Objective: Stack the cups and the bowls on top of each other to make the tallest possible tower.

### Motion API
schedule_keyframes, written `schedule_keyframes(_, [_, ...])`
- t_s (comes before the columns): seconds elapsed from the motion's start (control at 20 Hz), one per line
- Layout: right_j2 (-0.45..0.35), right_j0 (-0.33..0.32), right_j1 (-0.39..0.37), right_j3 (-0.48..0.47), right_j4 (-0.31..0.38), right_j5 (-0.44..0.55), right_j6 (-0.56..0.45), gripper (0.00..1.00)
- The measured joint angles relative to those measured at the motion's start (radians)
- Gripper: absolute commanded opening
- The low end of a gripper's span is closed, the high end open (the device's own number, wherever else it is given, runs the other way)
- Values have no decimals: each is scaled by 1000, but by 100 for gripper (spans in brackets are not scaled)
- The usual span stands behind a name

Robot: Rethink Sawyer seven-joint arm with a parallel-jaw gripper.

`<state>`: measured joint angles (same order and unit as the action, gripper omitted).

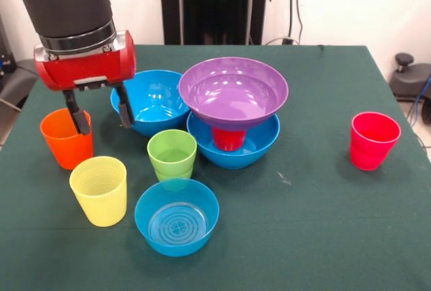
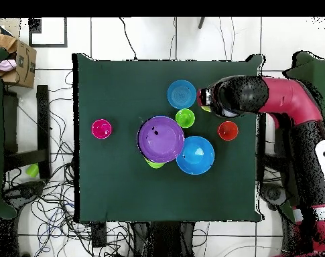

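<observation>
My gripper (image 1: 101,112) with jaws spread and empty, orange cup (image 1: 65,139) just left of my left finger, large blue bowl (image 1: 151,101) right, purple bowl (image 1: 233,91) on red cup (image 1: 228,139)

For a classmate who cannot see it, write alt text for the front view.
A red and black robot gripper hangs open over a yellow cup on a green table. A purple bowl sits on a red cup inside a blue bowl; other cups and bowls stand loose around them.
</observation>
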<state>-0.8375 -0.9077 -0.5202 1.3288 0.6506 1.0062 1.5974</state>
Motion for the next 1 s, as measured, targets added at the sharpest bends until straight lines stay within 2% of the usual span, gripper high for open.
schedule_keyframes(0.2, [37,22,-12,-9,7,0,0,100])
schedule_keyframes(0.6, [104,67,-5,-35,71,1,0,100])
schedule_keyframes(1.0, [144,72,22,-46,90,0,0,100])
